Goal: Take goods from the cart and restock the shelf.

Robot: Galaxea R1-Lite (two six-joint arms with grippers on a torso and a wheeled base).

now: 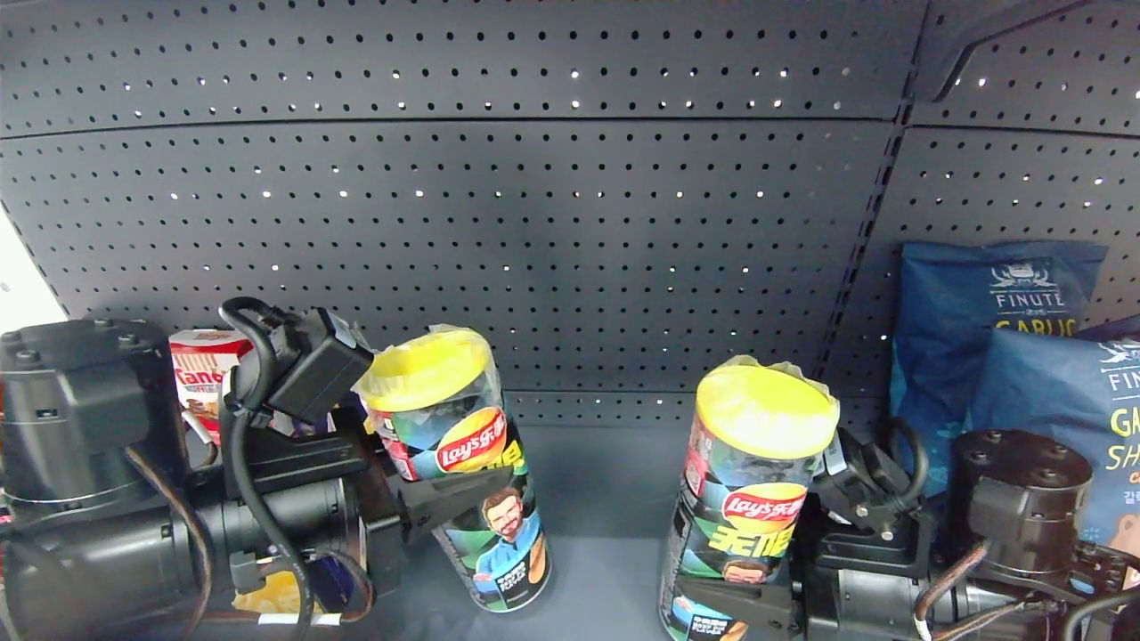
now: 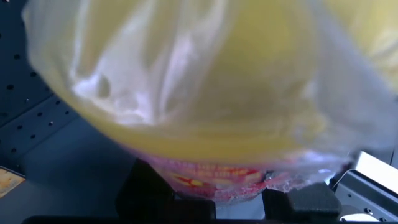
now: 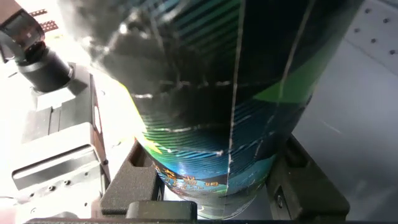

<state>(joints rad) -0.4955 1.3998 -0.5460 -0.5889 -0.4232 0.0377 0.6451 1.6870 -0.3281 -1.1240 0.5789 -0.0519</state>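
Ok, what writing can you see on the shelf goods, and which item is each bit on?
Left can: red-and-yellow brand logo; small print too small to read.
Right can: same logo, yellow characters beneath.
Red-and-white box: brand lettering, partly hidden.
Blue bags: pale brand name, yellow words cut off.

cans (image 1: 472,436): glossy plastic film | pegboard (image 1: 570,223): matt, likely metal
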